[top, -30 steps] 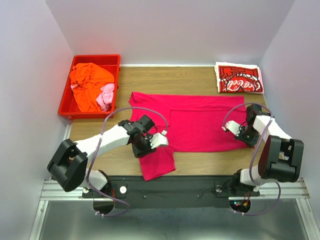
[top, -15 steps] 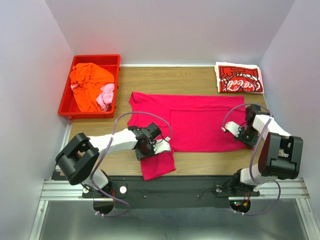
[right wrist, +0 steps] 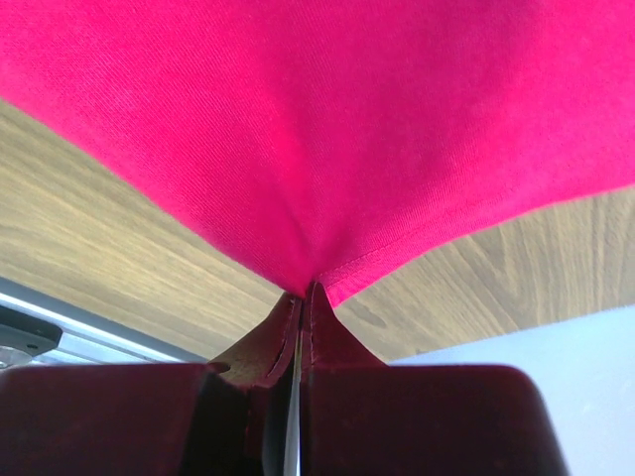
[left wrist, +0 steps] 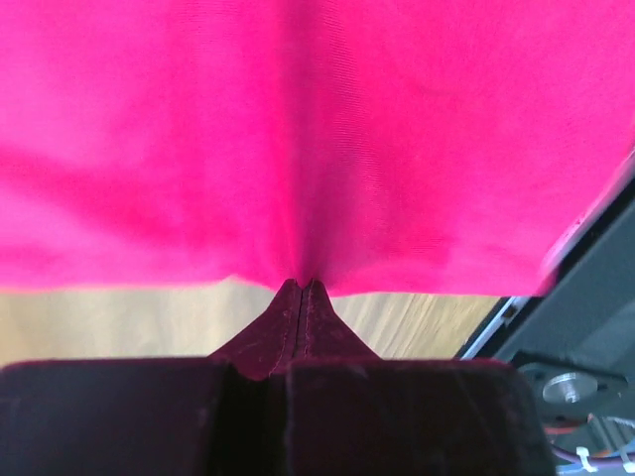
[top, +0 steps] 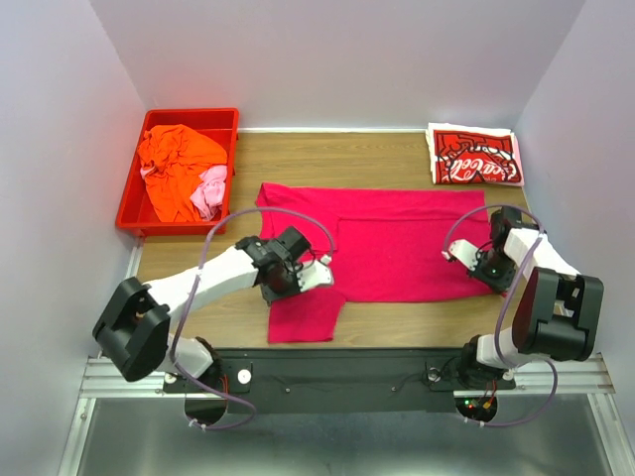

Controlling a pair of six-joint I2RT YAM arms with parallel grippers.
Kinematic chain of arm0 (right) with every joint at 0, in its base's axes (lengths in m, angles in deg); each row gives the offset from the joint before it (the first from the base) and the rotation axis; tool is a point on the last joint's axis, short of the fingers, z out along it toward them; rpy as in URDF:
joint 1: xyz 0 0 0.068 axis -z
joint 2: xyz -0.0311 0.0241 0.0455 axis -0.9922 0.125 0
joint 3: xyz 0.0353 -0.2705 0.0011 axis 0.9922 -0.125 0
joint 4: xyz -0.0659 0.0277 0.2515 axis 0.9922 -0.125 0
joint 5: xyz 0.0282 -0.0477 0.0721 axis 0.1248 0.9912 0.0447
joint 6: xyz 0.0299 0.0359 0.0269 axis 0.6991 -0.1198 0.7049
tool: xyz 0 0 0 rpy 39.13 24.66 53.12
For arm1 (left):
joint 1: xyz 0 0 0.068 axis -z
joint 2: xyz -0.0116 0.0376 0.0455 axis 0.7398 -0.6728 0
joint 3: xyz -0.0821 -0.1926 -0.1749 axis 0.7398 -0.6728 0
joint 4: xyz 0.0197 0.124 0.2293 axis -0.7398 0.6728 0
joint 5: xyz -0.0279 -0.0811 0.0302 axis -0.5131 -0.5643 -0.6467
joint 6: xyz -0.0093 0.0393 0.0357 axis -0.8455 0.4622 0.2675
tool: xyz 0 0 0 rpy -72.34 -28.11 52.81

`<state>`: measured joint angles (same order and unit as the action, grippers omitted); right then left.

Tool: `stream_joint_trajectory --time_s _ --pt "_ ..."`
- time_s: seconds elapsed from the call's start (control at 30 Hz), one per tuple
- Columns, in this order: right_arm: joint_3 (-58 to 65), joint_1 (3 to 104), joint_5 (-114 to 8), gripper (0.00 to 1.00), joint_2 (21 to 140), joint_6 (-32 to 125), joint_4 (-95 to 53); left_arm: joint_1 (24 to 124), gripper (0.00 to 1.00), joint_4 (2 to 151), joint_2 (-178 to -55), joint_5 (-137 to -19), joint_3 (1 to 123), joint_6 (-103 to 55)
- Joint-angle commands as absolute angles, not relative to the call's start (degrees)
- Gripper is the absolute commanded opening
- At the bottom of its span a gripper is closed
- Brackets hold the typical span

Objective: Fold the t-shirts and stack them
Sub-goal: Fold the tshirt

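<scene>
Magenta shirt (top: 397, 243), limp and light: I've got left fingers (left wrist: 273, 342) and right fingers (right wrist: 263, 347) each pinching its edge, where I judge it lifts evenly.

magenta t-shirt (top: 407, 248): matt cloth, fine even weave
table (top: 327, 159): smooth wood grain, low sheen
bin (top: 198, 114): glossy red plastic

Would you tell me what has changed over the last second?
The left gripper, jaws shut on the magenta t-shirt, dipped toward the near edge and drew back, leaving its near flap squarer and shorter. The right gripper kept its pinch on the hem; the Coca-Cola t-shirt and red bin stayed put.
</scene>
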<state>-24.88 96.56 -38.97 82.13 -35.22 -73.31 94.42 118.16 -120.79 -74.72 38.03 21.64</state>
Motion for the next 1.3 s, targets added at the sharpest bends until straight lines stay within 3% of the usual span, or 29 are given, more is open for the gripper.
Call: stream_joint_trajectory --time_s 0.0,0.3,0.77,1.13,1.27 --pt "-21.7 98.0 -39.8 0.0 79.7 -36.6 -75.4 90.5 0.0 124.6 -116.6 -73.9 45.8 24.4" --pt "-10.7 99.3 -40.4 0.01 86.3 -36.7 -76.6 83.7 0.0 122.9 -122.8 -74.4 55.8 29.4" --pt "14.0 98.5 -42.1 0.01 106.8 -34.4 -82.1 73.9 0.0 120.8 -139.2 -77.8 72.0 36.3" --pt "22.6 95.5 -41.3 0.02 115.7 -32.4 -81.7 70.2 0.0 119.4 -146.4 -77.3 76.9 38.7" --pt "25.3 95.2 -41.3 0.07 117.4 -31.8 -81.3 69.6 0.0 118.6 -148.3 -77.5 77.8 38.9"
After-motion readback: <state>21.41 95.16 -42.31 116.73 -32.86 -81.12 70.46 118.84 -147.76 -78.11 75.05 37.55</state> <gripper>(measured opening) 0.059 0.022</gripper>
